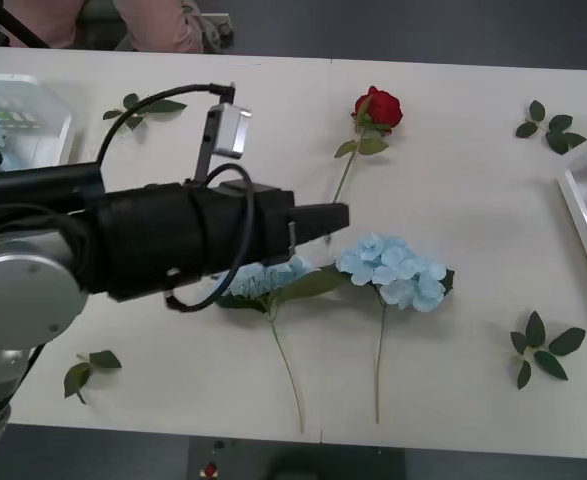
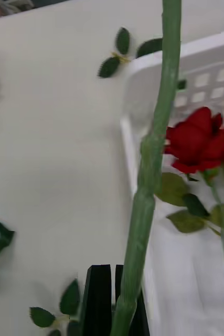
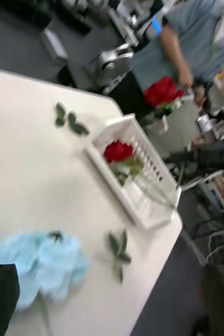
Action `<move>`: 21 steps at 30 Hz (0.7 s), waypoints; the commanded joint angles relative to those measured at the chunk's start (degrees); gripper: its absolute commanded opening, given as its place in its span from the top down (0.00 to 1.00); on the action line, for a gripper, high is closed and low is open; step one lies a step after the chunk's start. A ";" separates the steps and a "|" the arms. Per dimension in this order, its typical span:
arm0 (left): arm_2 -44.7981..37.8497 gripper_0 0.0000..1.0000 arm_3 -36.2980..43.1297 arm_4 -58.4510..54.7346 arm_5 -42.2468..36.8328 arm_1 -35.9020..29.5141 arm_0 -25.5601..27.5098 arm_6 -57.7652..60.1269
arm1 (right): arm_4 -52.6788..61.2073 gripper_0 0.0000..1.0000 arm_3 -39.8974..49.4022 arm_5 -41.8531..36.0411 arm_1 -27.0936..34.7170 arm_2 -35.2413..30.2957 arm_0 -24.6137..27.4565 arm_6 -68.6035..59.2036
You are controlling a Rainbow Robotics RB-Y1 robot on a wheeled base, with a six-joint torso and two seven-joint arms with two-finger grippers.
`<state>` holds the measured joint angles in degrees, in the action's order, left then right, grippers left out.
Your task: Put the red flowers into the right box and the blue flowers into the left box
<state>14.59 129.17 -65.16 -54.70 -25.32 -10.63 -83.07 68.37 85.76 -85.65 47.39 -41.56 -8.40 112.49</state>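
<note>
1. Table (image 1: 453, 200) carries one red rose (image 1: 377, 108), two blue hydrangeas (image 1: 393, 270) lying side by side, and loose leaf sprigs (image 1: 546, 345).
2. Our left gripper (image 1: 318, 222) hangs over the left hydrangea, its fingers apart, the arm hiding much of that bloom.
3. Our right gripper (image 2: 114, 302) is clamped on a rose stem (image 2: 151, 157) over the right box (image 2: 143, 68), where another rose (image 2: 198, 139) lies.
4. We see the left box (image 1: 58, 125) holding a hydrangea.

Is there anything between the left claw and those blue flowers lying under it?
Nothing visible. The left claw hangs open just above the two blue flowers, with the red rose's stem reaching down beside them. The rose's bloom lies farther back, out of the way.
</note>
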 commanded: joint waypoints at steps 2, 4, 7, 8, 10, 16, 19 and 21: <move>-3.87 0.00 6.36 0.56 -6.91 -0.34 6.94 3.26 | -6.67 1.00 -3.76 2.15 6.31 1.13 -1.00 -0.86; -3.95 0.00 7.06 2.14 -8.41 -0.70 9.93 3.18 | -9.65 1.00 -6.39 3.56 7.81 2.28 -1.00 -0.51; -3.51 0.00 7.59 5.83 -10.08 -0.78 13.27 3.00 | -12.55 1.00 -9.73 6.72 9.30 5.00 -1.00 -0.07; -3.34 0.00 7.59 7.41 -10.43 -0.70 14.68 3.00 | -13.70 1.00 -10.96 8.13 9.74 6.23 -1.09 -0.07; -2.81 0.00 7.68 10.58 -10.43 -0.78 17.05 3.26 | -15.54 1.00 -13.60 11.03 10.45 9.13 -1.62 -0.16; -1.58 0.00 7.15 18.66 -11.13 -0.78 20.83 3.53 | -17.48 0.99 -19.58 14.99 10.53 14.05 -4.25 0.37; -1.49 0.00 6.09 22.09 -14.30 -0.08 20.39 3.88 | -16.51 0.86 -19.84 16.04 10.53 15.72 -4.69 0.54; -1.41 0.00 4.95 24.29 -15.97 0.89 20.39 4.06 | -15.37 0.40 -19.75 16.57 10.53 16.25 -4.69 0.54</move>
<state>13.31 134.26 -42.78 -69.16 -25.44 10.35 -81.66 51.81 64.63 -69.76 56.22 -24.63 -12.49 112.50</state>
